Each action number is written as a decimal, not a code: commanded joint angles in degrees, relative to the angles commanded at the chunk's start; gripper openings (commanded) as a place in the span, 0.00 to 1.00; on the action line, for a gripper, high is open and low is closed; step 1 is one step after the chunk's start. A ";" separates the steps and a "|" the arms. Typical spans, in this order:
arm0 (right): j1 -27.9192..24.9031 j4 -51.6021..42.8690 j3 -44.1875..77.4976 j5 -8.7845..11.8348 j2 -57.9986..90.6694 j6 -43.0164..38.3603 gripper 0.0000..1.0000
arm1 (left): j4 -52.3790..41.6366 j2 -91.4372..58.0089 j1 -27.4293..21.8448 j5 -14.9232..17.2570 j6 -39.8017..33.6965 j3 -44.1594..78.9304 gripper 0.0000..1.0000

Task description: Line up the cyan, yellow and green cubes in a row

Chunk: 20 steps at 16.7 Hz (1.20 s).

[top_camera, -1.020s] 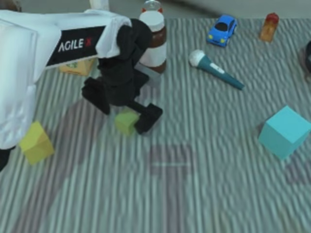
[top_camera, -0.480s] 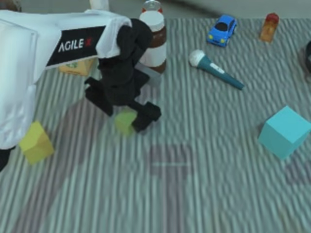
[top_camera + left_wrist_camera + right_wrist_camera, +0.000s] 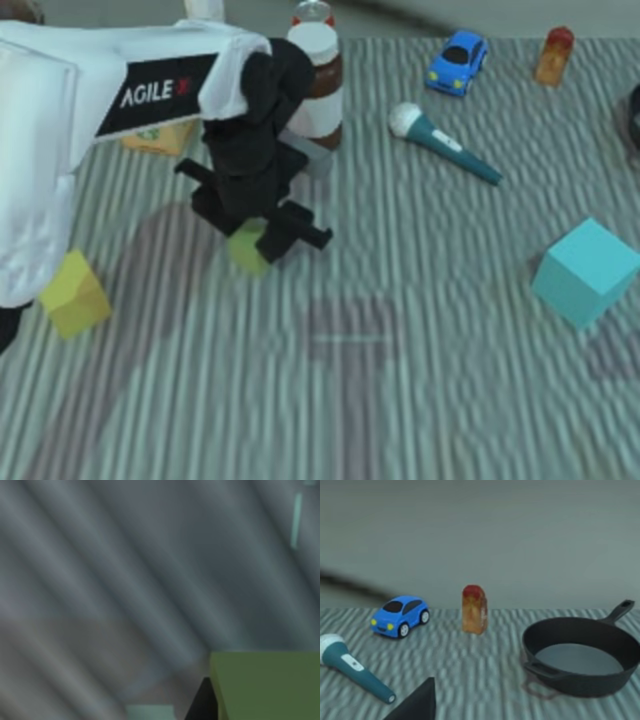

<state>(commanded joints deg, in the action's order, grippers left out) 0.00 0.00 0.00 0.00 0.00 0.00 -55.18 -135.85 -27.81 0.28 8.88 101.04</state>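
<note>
The yellow cube [image 3: 73, 293] lies far left of the green cube [image 3: 246, 249]. The left pincer [image 3: 262, 232] pinches the green cube on the bench [image 3: 400, 380]. The cyan cube [image 3: 585, 271] sits far right of it. The right pincer is out of the top view.

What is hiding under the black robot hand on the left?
Under the left gripper sits the small olive-green matte cube on the striped grey table mat. Only its lower-left corner peeks out; the black fingers cover the rest, so their grip cannot be seen.
</note>
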 joint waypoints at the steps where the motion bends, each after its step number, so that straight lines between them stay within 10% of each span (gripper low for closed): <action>1: 0.00 0.00 0.00 0.00 0.00 0.00 1.00 | 0.00 0.00 0.00 0.00 0.00 0.00 0.00; 20: 0.00 0.00 0.00 0.00 0.00 0.00 1.00 | -14.13 5.37 0.82 0.22 -0.16 10.63 0.00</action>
<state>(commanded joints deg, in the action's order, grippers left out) 0.00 0.00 0.00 0.00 0.00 0.00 -69.31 -130.48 -26.99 0.50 8.71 111.67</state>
